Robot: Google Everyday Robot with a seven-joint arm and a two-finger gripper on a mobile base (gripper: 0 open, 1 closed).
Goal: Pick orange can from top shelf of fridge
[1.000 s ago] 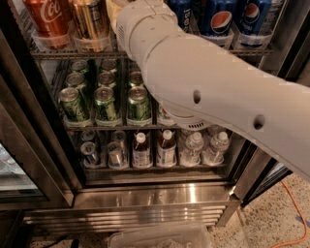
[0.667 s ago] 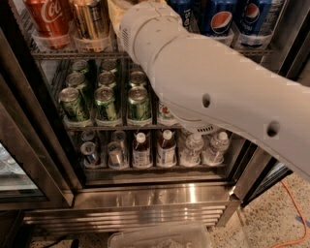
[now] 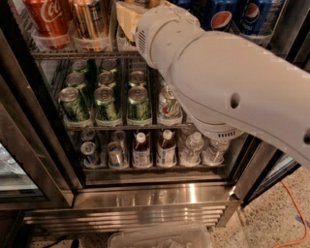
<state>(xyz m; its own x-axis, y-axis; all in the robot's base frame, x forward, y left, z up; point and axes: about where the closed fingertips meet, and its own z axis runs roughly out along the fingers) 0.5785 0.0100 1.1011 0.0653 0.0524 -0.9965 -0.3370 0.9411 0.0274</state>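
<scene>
The orange can [image 3: 90, 19], copper-gold and shiny, stands in a clear tray on the top shelf [image 3: 72, 54] of the fridge [image 3: 145, 193], just right of a red Coca-Cola can [image 3: 47, 18]. My gripper [image 3: 128, 17] is at the top edge of the view, just right of the orange can at the same shelf level. Only its yellowish part shows past my thick white arm [image 3: 227, 82]. Blue Pepsi cans [image 3: 219, 14] stand to the right behind the arm.
Green cans [image 3: 105, 101] fill the middle rack, small bottles and cans [image 3: 141, 150] the lowest rack. A door frame [image 3: 29, 145] stands at the left. A steel base panel [image 3: 145, 203] is below, and a clear plastic bin [image 3: 160, 237] lies on the floor.
My arm's wrist end has shifted a little to the right and down, and more of the yellowish gripper part shows next to the orange can. The cans have not moved.
</scene>
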